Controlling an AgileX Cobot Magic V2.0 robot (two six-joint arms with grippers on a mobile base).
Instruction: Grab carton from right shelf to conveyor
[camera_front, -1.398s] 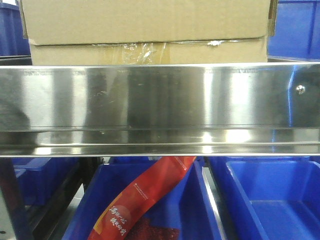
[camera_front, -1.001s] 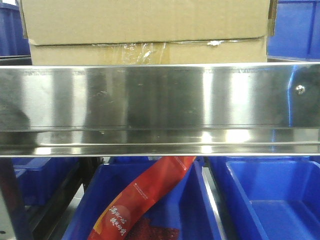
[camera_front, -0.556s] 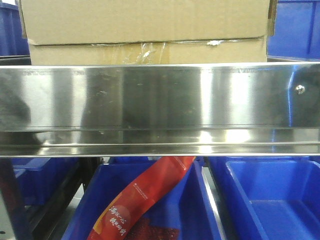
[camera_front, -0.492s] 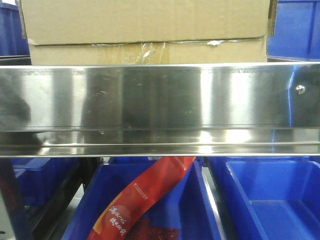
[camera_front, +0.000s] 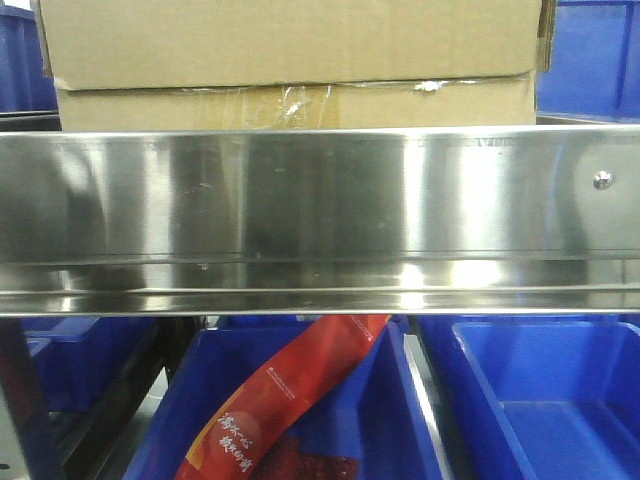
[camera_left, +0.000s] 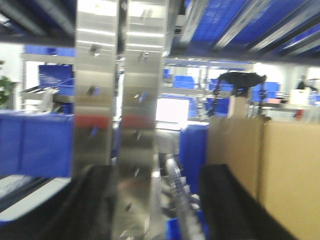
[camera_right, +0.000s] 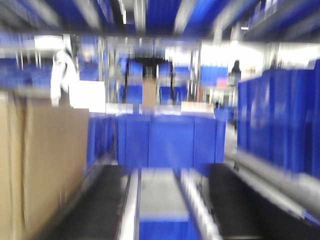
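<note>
Cardboard carton sits on the right shelf, behind its steel rail. I judge it stiff, bulky and probably light; grip the side walls, not the loose flap. Left end effector and right end effector look spread wide and empty, flanking it. Blue bins crowd the racks.

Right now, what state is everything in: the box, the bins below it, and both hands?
Box: on the shelf, not gripped, top flap overhanging, tape wrinkled.
Middle bin: holds a red packet.
Right bin: nothing visible inside.
Left hand: open, holding nothing; view blurred.
Right hand: open, holding nothing; view blurred.
</note>
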